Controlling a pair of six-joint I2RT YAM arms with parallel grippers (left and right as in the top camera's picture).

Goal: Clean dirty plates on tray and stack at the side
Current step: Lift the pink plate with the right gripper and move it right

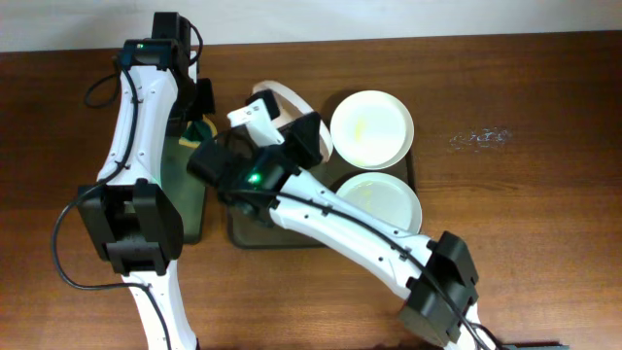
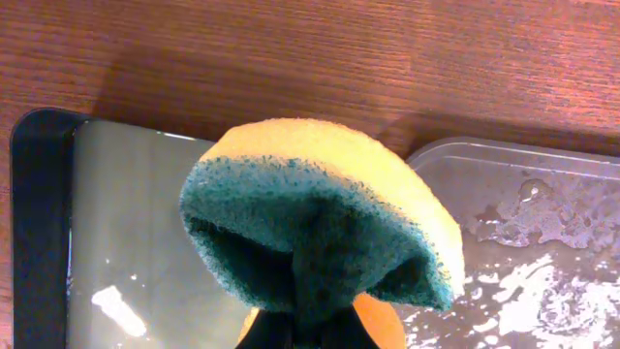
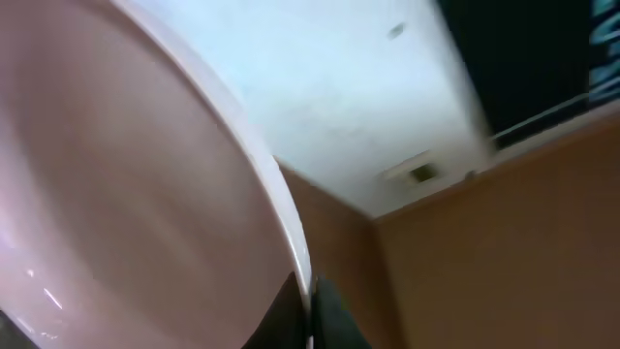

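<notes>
My right gripper (image 1: pixel 283 132) is shut on the rim of a white plate (image 1: pixel 284 98) and holds it tilted up on edge above the left end of the dark olive-brown tray (image 1: pixel 249 232). In the right wrist view the fingers (image 3: pixel 310 302) pinch the plate's rim (image 3: pixel 116 194). A white plate with a yellowish smear (image 1: pixel 371 128) and a pale grey-green plate (image 1: pixel 380 200) lie on the tray's right half. My left gripper (image 1: pixel 199 122) is shut on a yellow and green sponge (image 2: pixel 320 213), just left of the held plate. The tray's wet corner (image 2: pixel 523 204) lies beneath it.
A narrow black tray with a greenish inside (image 1: pixel 185 194) lies left of the big tray; it also shows in the left wrist view (image 2: pixel 126 223). White specks (image 1: pixel 481 138) mark the wooden table at the right. The right wrist camera points sideways across the room.
</notes>
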